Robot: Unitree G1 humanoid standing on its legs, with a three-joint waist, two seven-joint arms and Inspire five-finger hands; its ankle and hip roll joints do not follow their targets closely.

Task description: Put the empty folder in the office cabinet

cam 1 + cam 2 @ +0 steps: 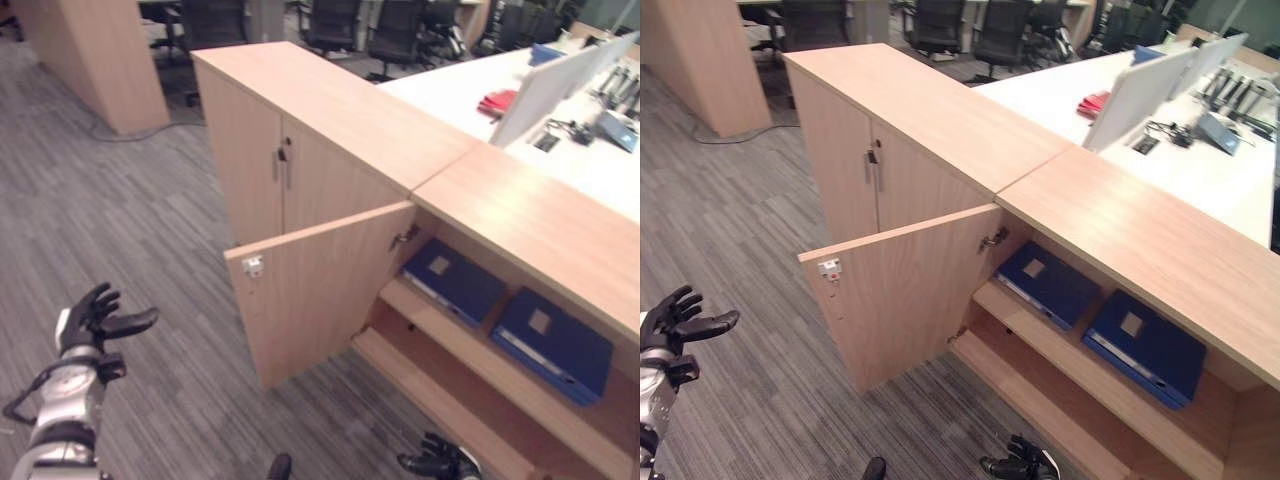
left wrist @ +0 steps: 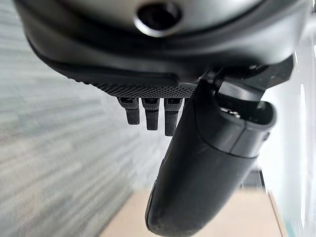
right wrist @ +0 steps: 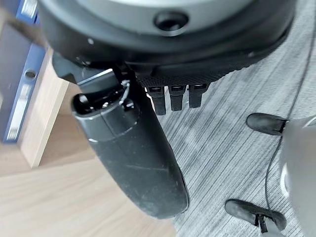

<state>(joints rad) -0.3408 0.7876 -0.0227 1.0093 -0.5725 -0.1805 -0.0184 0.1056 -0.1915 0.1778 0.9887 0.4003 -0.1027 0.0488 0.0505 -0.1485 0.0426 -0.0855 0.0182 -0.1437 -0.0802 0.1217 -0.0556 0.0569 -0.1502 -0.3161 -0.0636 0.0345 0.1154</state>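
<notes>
Office cabinet (image 1: pixel 520 230) runs from 12 o'clock down to 4 o'clock in the head views, light wood. One door (image 1: pixel 320 290) hangs open near centre, swung out toward 7 o'clock; the doors beyond it, w/ small metal handles (image 1: pixel 283 165), are closed.

Inside the open bay, two blue folders sit on the upper shelf (image 1: pixel 480 365): far folder (image 1: pixel 455 280) at abt 3 o'clock of frame centre, near folder (image 1: pixel 555 340) just beside it toward 4 o'clock. Both lie flat, labels up. Which of them is the empty one can't be told from here. A lower shelf (image 1: pixel 430 385) sits under them.

Left hand (image 1: pixel 90 320) is at 8 o'clock, over grey carpet (image 1: pixel 120 220), fingers spread and fairly straight, thumb out, holding nothing. Well apart from the folders, w/ the open door between.

Right hand (image 1: pixel 440 462) is at 5 o'clock at the bottom edge, near the lower shelf's front, below the far folder and not touching it. In the right wrist view its fingers (image 3: pixel 177 96) look only lightly bent, thumb (image 3: pixel 128 153) extended, nothing in it; a folder's blue spine (image 3: pixel 22 74) shows past the thumb.

White desk (image 1: pixel 500 130) w/ a red item (image 1: pixel 497 102) at 1 o'clock; office chairs (image 1: pixel 400 30) at 12.
</notes>
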